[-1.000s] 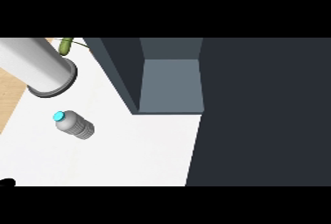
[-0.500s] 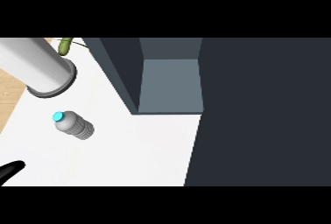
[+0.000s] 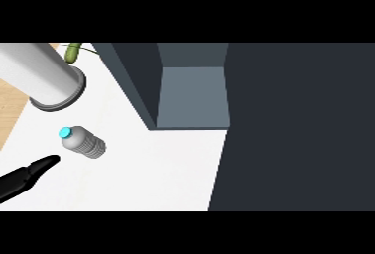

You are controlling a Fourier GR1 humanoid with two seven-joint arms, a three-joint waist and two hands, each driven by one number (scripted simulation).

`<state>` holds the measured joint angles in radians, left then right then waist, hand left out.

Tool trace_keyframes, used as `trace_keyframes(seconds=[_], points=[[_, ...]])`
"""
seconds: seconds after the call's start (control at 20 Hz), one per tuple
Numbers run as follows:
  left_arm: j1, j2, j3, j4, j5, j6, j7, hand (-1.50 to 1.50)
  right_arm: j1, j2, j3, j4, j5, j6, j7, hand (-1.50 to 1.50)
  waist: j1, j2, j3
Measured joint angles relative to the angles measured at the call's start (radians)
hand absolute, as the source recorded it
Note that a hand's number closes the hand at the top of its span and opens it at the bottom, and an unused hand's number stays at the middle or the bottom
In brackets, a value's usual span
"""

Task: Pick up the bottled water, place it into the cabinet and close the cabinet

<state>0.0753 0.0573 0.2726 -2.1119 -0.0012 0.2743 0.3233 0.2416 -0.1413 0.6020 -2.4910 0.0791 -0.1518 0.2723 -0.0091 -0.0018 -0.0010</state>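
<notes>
The bottled water (image 3: 84,143) stands upright on the white counter (image 3: 154,173), its cyan cap (image 3: 66,132) on top. My left hand (image 3: 28,177) comes in from the lower left edge, black fingers straight and pointing up-right. Its tip is a short gap below-left of the bottle and does not touch it. The dark cabinet (image 3: 139,74) stands open at the top centre, showing its grey-blue inside (image 3: 192,96). My right hand shows nowhere.
A large grey cylinder (image 3: 40,79) with a dark rim leans in at the top left, beside a green stem (image 3: 73,50). A wide dark panel (image 3: 300,129) fills the right side. A wooden strip (image 3: 7,114) runs along the counter's left edge.
My left hand has come further into view from the lower left, moving up-right toward the bottle. The bottle and cabinet have not moved.
</notes>
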Motion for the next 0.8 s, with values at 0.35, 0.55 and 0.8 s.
trace_keyframes(seconds=[0.35,0.55,0.8], points=[[-0.03,-0.003,0.042,0.197,0.016,-0.01,-0.147,-1.5,-0.013,-0.02,0.018,0.003,0.005,-0.031,-0.001,-1.5,0.0,0.0,0.0],[-0.031,-0.007,0.043,0.283,0.022,-0.026,-0.209,-1.5,-0.025,-0.035,0.029,-0.002,0.009,-0.051,0.014,-1.5,0.0,0.0,0.0],[-0.064,-0.008,0.054,0.435,0.027,-0.039,-0.309,-1.5,-0.036,-0.041,0.062,0.004,0.018,-0.085,0.016,-1.5,-0.002,0.0,0.0]])
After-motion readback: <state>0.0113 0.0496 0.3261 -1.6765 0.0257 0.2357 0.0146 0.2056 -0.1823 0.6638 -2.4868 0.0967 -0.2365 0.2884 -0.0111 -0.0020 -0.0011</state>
